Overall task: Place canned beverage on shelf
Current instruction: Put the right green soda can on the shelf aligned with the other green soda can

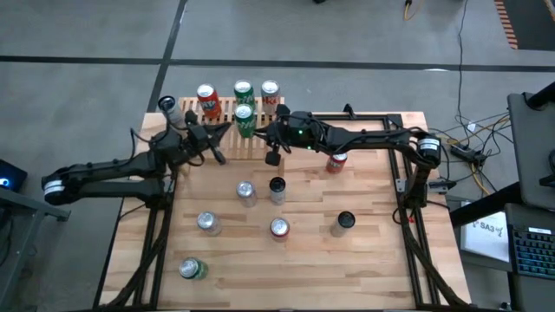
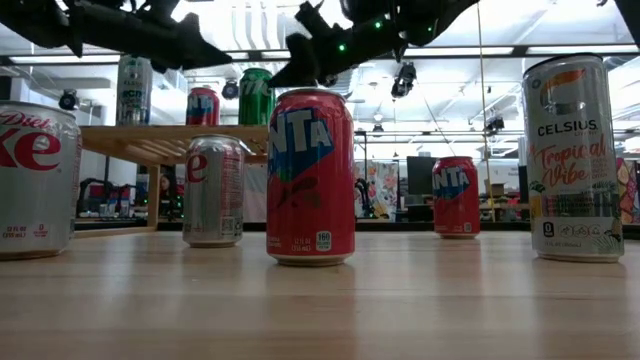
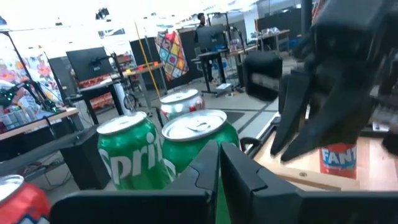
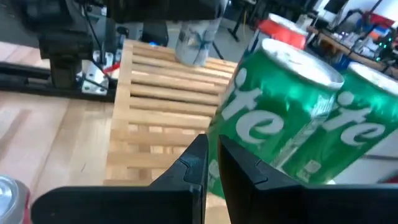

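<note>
The shelf (image 1: 192, 120) is a light-wood slatted rack at the table's far left; its slats also show in the right wrist view (image 4: 155, 93). Several cans stand on it. A green Sprite can (image 1: 244, 120) stands nearest its front edge, with a second Sprite can (image 1: 244, 90) behind it. My left gripper (image 1: 225, 132) is shut and points level at the near can (image 3: 199, 134) from the left. My right gripper (image 1: 263, 133) is shut and points at the same can (image 4: 280, 106) from the right. My left gripper's shut fingertips (image 3: 211, 163) stand level at the near Sprite can's left side; I cannot tell whether they touch it. My right gripper's shut fingertips (image 4: 200, 149) stand close against the can's right side (image 4: 242, 143), coming level from the right; I cannot tell whether they touch. The can stands upright on the slats.
On the shelf also stand an orange Fanta can (image 1: 206, 97), a pale can (image 1: 167, 106) and a red-and-white can (image 1: 270, 90). Several more cans stand spread over the table, among them a Fanta (image 1: 336, 160) under my right arm and a green one (image 1: 192, 269) near the front.
</note>
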You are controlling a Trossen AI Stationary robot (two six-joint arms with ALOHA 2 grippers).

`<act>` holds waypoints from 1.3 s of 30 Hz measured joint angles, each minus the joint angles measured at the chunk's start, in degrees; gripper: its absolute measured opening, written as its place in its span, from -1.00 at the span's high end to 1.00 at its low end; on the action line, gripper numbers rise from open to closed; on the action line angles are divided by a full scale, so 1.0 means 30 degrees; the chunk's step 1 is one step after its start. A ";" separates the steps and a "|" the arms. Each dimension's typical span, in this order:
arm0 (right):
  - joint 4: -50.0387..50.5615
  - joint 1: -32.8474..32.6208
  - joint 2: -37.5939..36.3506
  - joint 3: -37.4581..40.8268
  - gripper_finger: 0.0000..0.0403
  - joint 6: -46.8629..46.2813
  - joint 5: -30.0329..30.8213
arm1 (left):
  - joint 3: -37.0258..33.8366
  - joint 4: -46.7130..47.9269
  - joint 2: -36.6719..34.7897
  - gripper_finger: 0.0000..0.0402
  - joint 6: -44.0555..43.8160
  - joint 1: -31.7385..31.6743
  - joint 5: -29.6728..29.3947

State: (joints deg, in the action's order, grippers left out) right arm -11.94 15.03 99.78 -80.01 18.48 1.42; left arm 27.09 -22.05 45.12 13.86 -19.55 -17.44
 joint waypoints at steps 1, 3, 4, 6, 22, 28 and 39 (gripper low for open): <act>-0.0038 0.0000 0.0111 0.0016 0.87 0.0040 0.0027 | 0.0000 0.0050 -0.0113 1.00 0.0012 0.0000 0.0002; -0.0263 0.0007 0.0240 0.0008 0.87 0.0124 0.0034 | 0.0000 0.0320 -0.0312 1.00 0.0046 0.0000 0.0002; -0.0281 0.0029 0.0311 0.0008 0.87 0.0123 0.0034 | 0.0000 0.0264 -0.0348 1.00 0.0090 0.0000 0.0002; -0.0618 0.0069 0.0534 0.0008 0.87 0.0117 0.0034 | 0.0000 0.0271 -0.0456 1.00 0.0125 0.0000 0.0002; -0.2220 0.0226 0.1065 0.0001 0.87 0.0571 0.0048 | 0.0000 0.0466 -0.0384 1.00 0.0199 0.0000 0.0009; -0.2425 0.0255 0.1118 0.0001 0.87 0.0576 0.0018 | -0.0001 0.0534 -0.0338 1.00 0.0069 0.0000 0.0009; -0.3041 0.0506 0.1648 -0.0021 0.87 0.0801 0.0019 | -0.0004 0.0716 -0.0277 1.00 0.0055 0.0000 0.0016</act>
State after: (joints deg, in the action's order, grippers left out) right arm -21.06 16.54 104.73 -80.07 20.88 1.48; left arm 27.08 -19.90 44.29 14.02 -19.55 -17.39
